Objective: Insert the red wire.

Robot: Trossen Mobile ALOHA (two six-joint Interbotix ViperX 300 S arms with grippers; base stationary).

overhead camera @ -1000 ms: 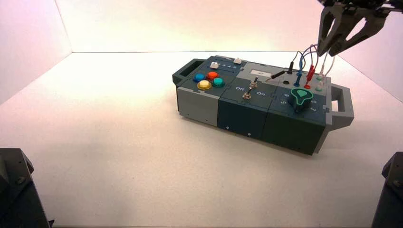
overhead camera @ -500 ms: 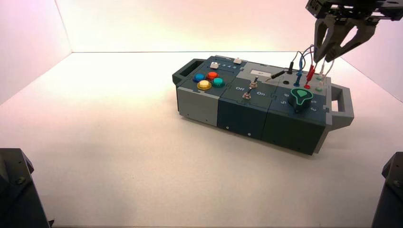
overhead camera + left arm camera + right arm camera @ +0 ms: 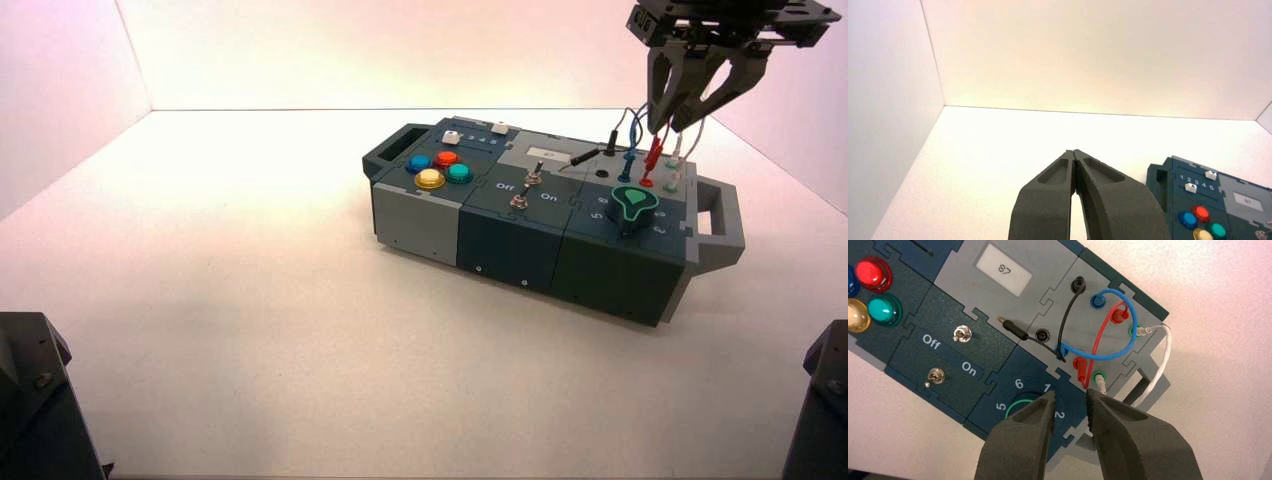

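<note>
The red wire (image 3: 1104, 335) loops over the box's (image 3: 520, 235) socket corner. One red plug (image 3: 1119, 315) sits in a far socket. The other red plug (image 3: 1080, 368) stands at the socket beside a green one (image 3: 1099, 375); how deep it sits I cannot tell. In the high view that red plug (image 3: 652, 155) leans upright at the box's right end. My right gripper (image 3: 672, 125) hangs open just above the wire loops, empty, its fingertips (image 3: 1050, 399) over the knob's dial near the red plug. My left gripper (image 3: 1074, 152) is shut and parked far from the box.
A black plug (image 3: 1013, 328) lies loose on the box beside its black socket (image 3: 1042, 333). A blue wire (image 3: 1108, 354) and a white wire (image 3: 1164, 355) loop nearby. The green knob (image 3: 633, 205), two toggle switches (image 3: 962, 333), coloured buttons (image 3: 440, 168) and the box's handle (image 3: 722, 225) surround the sockets.
The right gripper has moved left and slightly down toward the wires, staying open. The box and the plugs have not moved.
</note>
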